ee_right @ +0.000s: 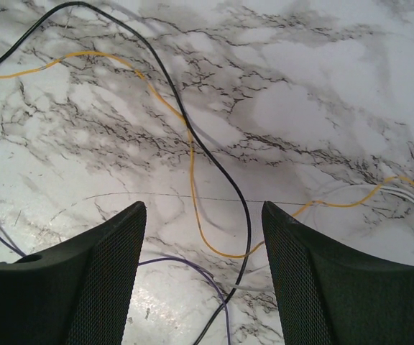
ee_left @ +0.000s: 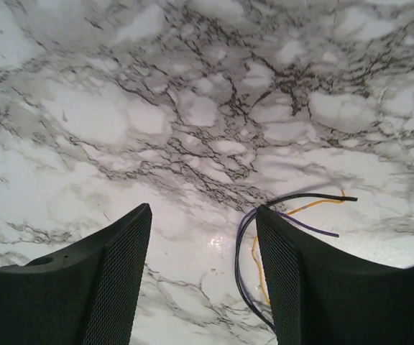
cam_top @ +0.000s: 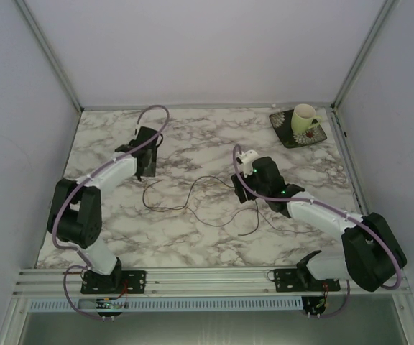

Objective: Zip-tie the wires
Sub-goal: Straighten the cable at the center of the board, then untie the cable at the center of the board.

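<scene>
**Operator:** Anything you can read out there?

**Arm:** Only one thing carries print. The dark saucer under the pale cup (cam_top: 305, 118), in the far right corner of the marble table (cam_top: 200, 140), has a white flower pattern. From overhead it is too small to tell whether it includes letters, and neither wrist camera sees that corner.

**Operator:** Where are the wires?

**Arm:** The wires (ee_right: 190, 136) lie loose on the table between my two arms. From overhead they are thin dark loops running from just in front of my left gripper (ee_left: 203, 212) across to my right gripper (ee_right: 203, 208). Up there they all look one colour (the wrist cameras tell them apart). Under my right wrist I see black, yellow, purple and pale strands crossing one another.

**Operator:** And your grippers?

**Arm:** The right one stands open above the table. Black and yellow strands pass under the gap between its fingers, and nothing is pinched. The left one is open too, with mostly bare marble between its fingers. Black, purple and orange-yellow strands curve along the inner edge of one finger (ee_left: 300, 287), and their ends fan out past its tip. I cannot tell whether they touch it.
</scene>
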Available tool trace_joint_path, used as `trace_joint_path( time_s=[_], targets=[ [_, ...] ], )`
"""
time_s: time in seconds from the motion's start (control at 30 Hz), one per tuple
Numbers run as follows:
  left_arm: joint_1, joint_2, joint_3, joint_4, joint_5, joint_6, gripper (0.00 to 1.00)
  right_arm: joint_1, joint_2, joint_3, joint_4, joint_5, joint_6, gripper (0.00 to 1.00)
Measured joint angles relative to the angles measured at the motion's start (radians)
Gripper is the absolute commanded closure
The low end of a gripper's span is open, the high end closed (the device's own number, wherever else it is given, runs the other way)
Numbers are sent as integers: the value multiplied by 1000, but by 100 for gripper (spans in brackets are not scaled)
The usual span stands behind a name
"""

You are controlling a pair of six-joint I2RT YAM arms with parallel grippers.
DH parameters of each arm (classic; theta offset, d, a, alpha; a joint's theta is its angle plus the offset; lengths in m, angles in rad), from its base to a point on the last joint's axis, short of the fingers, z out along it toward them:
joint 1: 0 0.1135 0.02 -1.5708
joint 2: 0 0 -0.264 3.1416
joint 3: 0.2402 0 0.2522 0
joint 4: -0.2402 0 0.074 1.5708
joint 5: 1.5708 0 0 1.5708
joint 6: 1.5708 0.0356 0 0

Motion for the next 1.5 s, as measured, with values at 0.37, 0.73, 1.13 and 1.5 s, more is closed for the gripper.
trace_joint_path(
  time_s=[0.37,0.73,1.13,1.5],
  targets=[
    [50,-148,59,-3,132,3,13,-107,-114,-1,-26,116,62,28],
    [49,-493,-48,227,315,-106,9,-385,-178,-12,-97,194,167,28],
    [50,-643,-182,266,518,-144,9,-678,-97,-19,-163,155,161,31],
    [50,-745,-315,335,634,-142,9,-705,60,21,-190,90,98,32]
  ],
)
